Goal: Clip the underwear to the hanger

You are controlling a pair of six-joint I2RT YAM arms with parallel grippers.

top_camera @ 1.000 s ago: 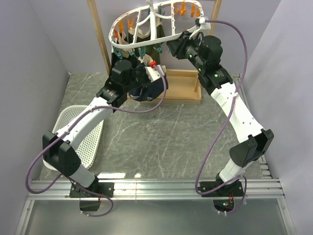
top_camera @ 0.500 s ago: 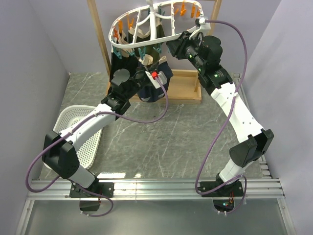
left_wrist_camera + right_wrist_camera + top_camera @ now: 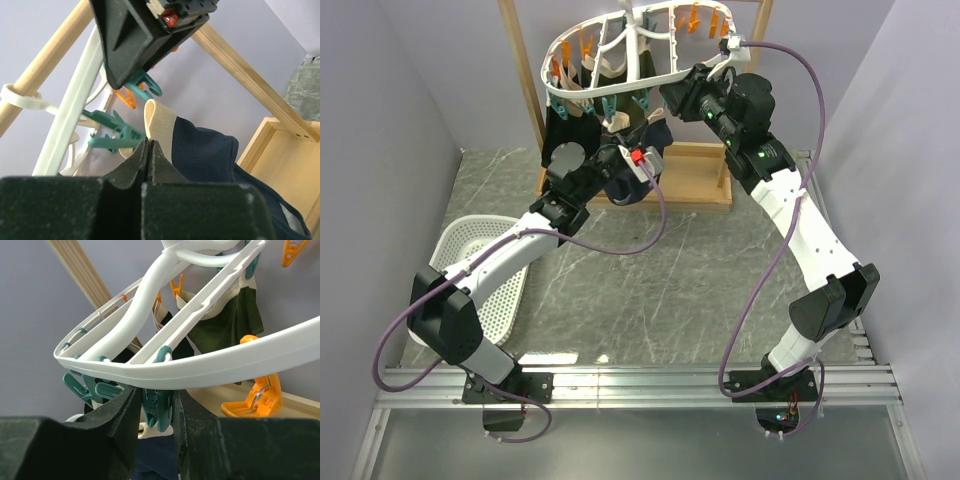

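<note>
- The left gripper point(image 3: 148, 150) has its fingers point(image 3: 127, 170) pressed together on the pale waistband of the underwear point(image 3: 205, 150), pinching it near the top edge.
- The dark blue cloth hangs down and to the right from that pinch. It is held up in the air just under the hanger point(image 3: 620, 88), in front of the wooden frame point(image 3: 520, 70).
- A nearby peg point(image 3: 112, 132), teal, hangs from the white ring just left of the waistband tip. Whether they touch cannot be told.
- The right gripper point(image 3: 156, 394) has its fingers point(image 3: 125, 412) closed on a teal peg point(image 3: 159, 412), one on each side of it, right under the front rim of the ring.
- An orange peg point(image 3: 252, 395) hangs from the same rim to the right.
- An olive-green garment point(image 3: 225, 325) is already clipped further back on the ring.
- A white basket point(image 3: 480, 270) lies on the table point(image 3: 670, 280) beside the left arm.
</note>
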